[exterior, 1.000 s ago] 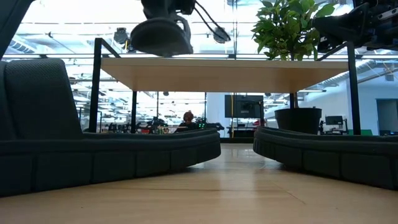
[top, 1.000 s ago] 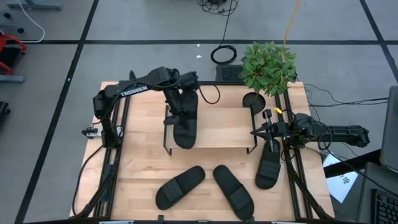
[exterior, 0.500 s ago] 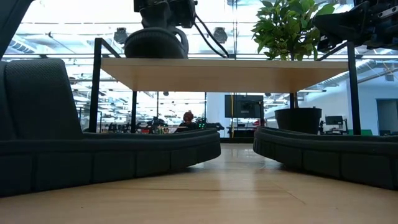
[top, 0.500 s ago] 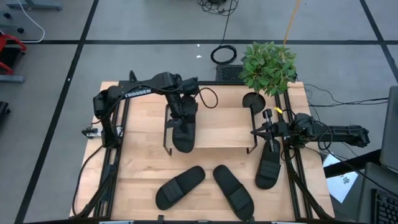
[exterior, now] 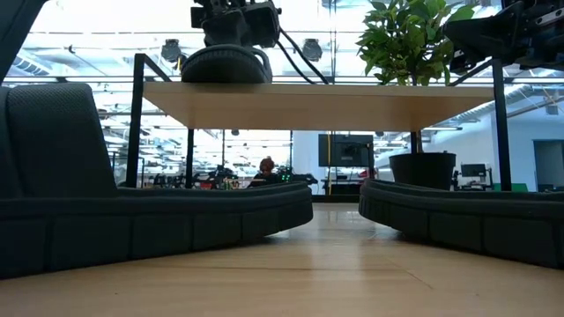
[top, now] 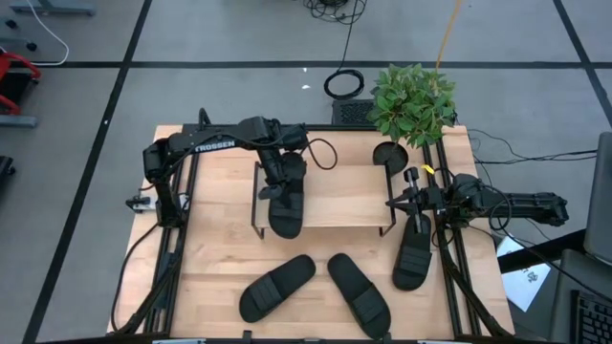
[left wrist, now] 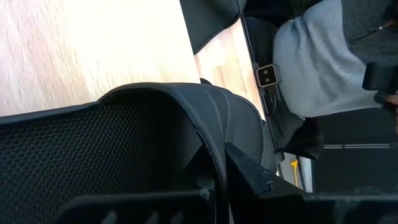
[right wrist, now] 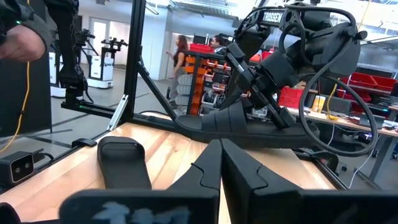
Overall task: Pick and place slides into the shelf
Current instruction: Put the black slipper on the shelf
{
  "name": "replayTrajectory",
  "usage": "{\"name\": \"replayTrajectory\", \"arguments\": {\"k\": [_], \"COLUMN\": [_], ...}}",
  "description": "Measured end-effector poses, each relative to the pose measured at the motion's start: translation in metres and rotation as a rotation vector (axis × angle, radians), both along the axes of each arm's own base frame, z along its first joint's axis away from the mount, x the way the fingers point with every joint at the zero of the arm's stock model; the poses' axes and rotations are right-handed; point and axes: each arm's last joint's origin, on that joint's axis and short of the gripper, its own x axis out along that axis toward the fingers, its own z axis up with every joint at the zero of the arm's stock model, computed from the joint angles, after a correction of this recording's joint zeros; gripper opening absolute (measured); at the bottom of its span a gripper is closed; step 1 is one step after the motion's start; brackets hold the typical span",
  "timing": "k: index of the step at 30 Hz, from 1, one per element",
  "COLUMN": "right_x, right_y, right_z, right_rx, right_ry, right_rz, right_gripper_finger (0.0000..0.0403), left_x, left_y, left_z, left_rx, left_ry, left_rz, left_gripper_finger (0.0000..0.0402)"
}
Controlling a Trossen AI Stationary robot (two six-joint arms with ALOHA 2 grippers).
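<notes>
The light-wood shelf (top: 344,196) stands across the middle of the table. My left gripper (top: 277,183) is shut on one black slide (top: 285,208), which lies on the shelf's left part; it also shows in the low view (exterior: 225,66). My right gripper (top: 394,203) is shut and empty at the shelf's right end, above the far end of a second slide (top: 413,253) lying on the table. Two more slides (top: 277,287) (top: 359,291) lie sole-down on the table near the front edge. My left gripper holds the slide at its strap (left wrist: 205,124), near the slide's middle. The fingers (right wrist: 273,112) come slanting down from above and from the far side. The slide lies flat, its sole (exterior: 225,77) on the shelf board. The strap hides how the fingers close on it.
A potted plant (top: 411,100) stands at the table's far right corner, just behind the shelf. The shelf's black end frames (exterior: 137,114) rise above its board. The shelf's middle and right part (top: 354,186) are bare. People show in the room behind (right wrist: 180,56).
My left gripper has gone down and a little toward the table's near edge with the slide. The slide hung tilted just above the shelf board a second ago and now lies flat on it. My right arm has kept still.
</notes>
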Motion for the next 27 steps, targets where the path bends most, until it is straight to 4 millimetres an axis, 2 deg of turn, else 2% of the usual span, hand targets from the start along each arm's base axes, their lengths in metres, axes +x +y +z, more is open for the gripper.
{"name": "replayTrajectory", "arguments": {"k": [6, 10, 16, 27], "right_x": [0.0000, 0.0000, 0.0000, 0.0000], "right_y": [0.0000, 0.0000, 0.0000, 0.0001], "right_z": [0.0000, 0.0000, 0.0000, 0.0000], "right_rx": [0.000, 0.000, 0.000, 0.001], "right_ry": [0.000, 0.000, 0.000, 0.000], "right_rz": [0.000, 0.000, 0.000, 0.001], "right_gripper_finger": [0.0000, 0.0000, 0.0000, 0.0000], "left_x": [0.0005, 0.0005, 0.0012, 0.0011], "left_y": [0.0006, 0.0015, 0.0030, 0.0037], "left_z": [-0.0002, -0.0009, -0.0017, 0.0004], "left_rx": [0.020, 0.065, 0.128, 0.130], "left_ry": [0.007, 0.020, 0.025, 0.057], "left_rz": [0.011, 0.022, 0.031, 0.088], "left_gripper_finger": [0.0018, 0.0040, 0.0110, 0.0249]}}
